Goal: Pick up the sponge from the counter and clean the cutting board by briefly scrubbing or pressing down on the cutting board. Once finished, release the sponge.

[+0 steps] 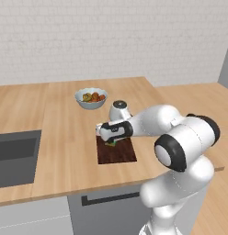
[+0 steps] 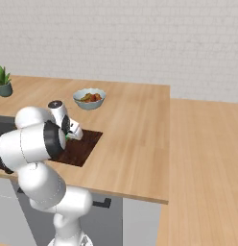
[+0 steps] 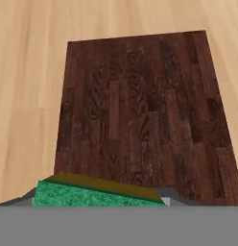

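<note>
The dark brown cutting board (image 1: 118, 153) (image 2: 81, 148) (image 3: 140, 110) lies on the light wood counter (image 1: 60, 133) near its front edge. My gripper (image 1: 111, 140) (image 3: 99, 201) hangs low over the board's far end, shut on the sponge (image 1: 111, 143) (image 2: 68, 138) (image 3: 92, 194). In the hand view the sponge is a green block with a yellowish layer, wedged between the two fingertips, and the board's streaky grain stretches away beyond it. Whether the sponge touches the board I cannot tell.
A pale bowl of fruit (image 1: 90, 97) (image 2: 89, 98) stands just beyond the board. The grey recessed sink (image 1: 12, 156) sits to the left. A small potted plant (image 2: 3, 81) is at the far left. The counter ends to the right (image 2: 164, 144).
</note>
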Available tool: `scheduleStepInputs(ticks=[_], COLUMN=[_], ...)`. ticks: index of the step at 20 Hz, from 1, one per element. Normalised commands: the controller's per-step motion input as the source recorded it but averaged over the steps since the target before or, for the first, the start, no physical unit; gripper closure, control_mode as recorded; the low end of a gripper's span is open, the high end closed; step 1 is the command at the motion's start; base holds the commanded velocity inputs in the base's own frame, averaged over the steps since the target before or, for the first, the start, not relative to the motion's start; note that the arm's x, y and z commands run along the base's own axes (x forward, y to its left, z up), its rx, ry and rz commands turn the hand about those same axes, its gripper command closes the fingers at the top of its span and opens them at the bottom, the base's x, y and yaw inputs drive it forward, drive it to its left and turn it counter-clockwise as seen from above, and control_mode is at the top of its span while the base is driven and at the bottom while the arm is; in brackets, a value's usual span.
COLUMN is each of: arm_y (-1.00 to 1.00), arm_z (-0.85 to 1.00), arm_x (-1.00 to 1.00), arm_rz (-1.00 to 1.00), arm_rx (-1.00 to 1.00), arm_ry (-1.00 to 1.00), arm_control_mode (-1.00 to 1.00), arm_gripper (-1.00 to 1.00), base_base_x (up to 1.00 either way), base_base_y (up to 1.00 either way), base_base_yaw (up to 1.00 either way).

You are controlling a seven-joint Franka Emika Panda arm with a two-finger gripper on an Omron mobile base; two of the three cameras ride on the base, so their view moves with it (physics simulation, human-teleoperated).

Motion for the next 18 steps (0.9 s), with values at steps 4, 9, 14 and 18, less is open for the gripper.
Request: scheduleStepInputs(ticks=[4, 9, 14, 18], arm_y=[0.61, 0.05, 0.07, 0.17], arm_z=[-0.34, -0.53, -0.56, -0.34], arm_x=[0.02, 0.0, 0.01, 0.14], arm_rz=[0.0, 0.0, 0.0, 0.0], arm_rx=[-0.02, 0.0, 0.0, -0.01], arm_ry=[0.0, 0.0, 0.0, 0.03], arm_control_mode=[-1.0, -1.0, -1.0, -1.0], arm_gripper=[1.0, 1.0, 1.0, 1.0], base_base_x=[0.0, 0.0, 0.0, 0.0], base_base_y=[0.0, 0.0, 0.0, 0.0], base_base_yaw=[0.0, 0.0, 0.0, 0.0])
